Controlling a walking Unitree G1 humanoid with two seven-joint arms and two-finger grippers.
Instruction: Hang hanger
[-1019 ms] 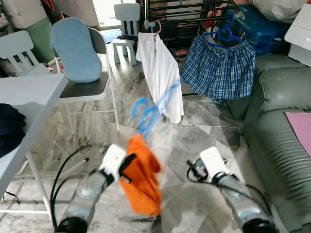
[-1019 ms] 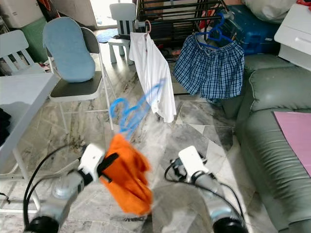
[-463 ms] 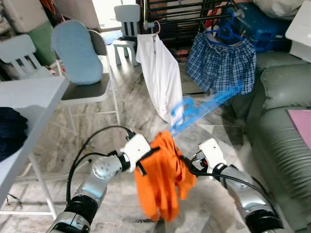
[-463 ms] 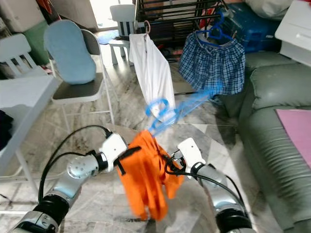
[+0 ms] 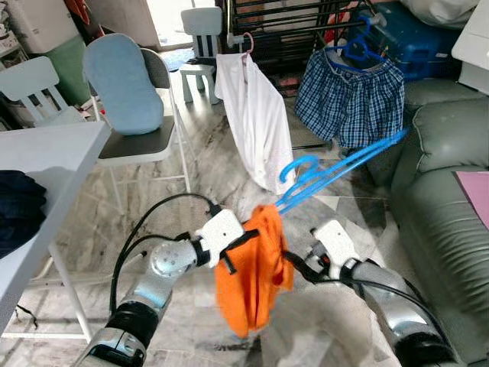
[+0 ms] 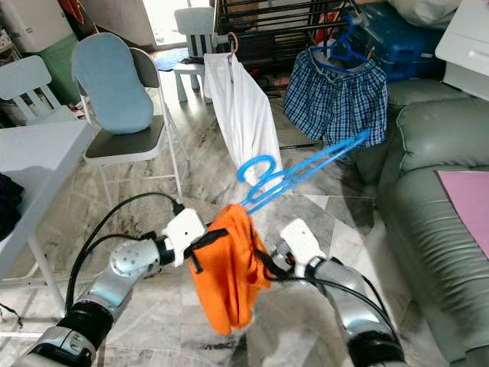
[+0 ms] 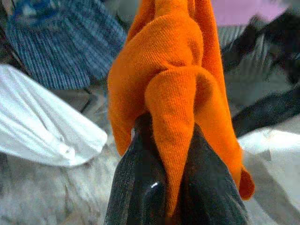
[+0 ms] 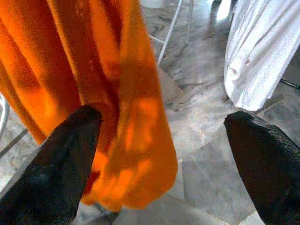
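My left pincer (image 7: 176,187) grips the orange cloth (image 5: 250,267) on the blue hanger (image 5: 336,170), whose long axis rises toward the sofa (image 5: 447,191), hook uppermost. Right pincer (image 8: 164,154) gapes open beside the cloth.

A: What can be counted here?

B: Three garments are seen: one orange cloth (image 5: 248,267), one white shirt (image 5: 256,115), one pair of plaid shorts (image 5: 349,99). Two blue hangers (image 5: 336,170) are counted, one of them in the orange cloth. Two grippers too, left gripper (image 7: 173,183) and right gripper (image 8: 159,154).

A: Chairs?

B: Three: one folding chair (image 5: 137,107), two small white chairs (image 5: 200,46).
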